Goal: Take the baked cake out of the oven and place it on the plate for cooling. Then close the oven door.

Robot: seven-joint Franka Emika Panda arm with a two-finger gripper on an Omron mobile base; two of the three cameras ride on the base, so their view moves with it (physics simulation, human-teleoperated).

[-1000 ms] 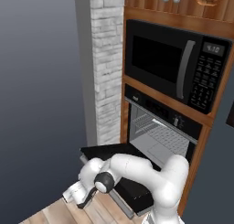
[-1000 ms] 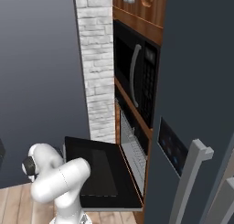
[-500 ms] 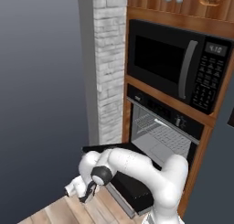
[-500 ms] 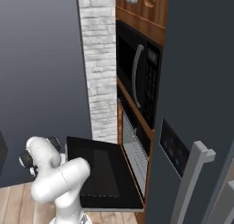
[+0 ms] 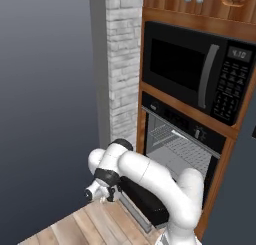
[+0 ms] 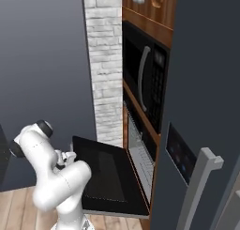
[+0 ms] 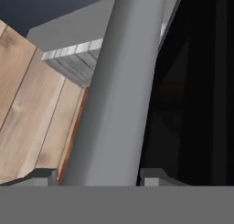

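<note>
Down low, the gripper [image 7: 98,175] straddles the bar handle [image 7: 114,95] of the lowered oven door [image 6: 110,175], its jaws spread either side, seemingly not yet pinching. Bare wood floor [image 5: 80,226] lies beyond the door's edge.

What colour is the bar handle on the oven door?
Plain grey. The handle on the black oven door shows best in the hand view.

The arm [image 5: 150,176] is built of glossy white rounded segments, joined by dark bands and a black cap at the elbow. Its hand [image 5: 102,191] looks white with small dark parts, though details there are blurred.
</note>
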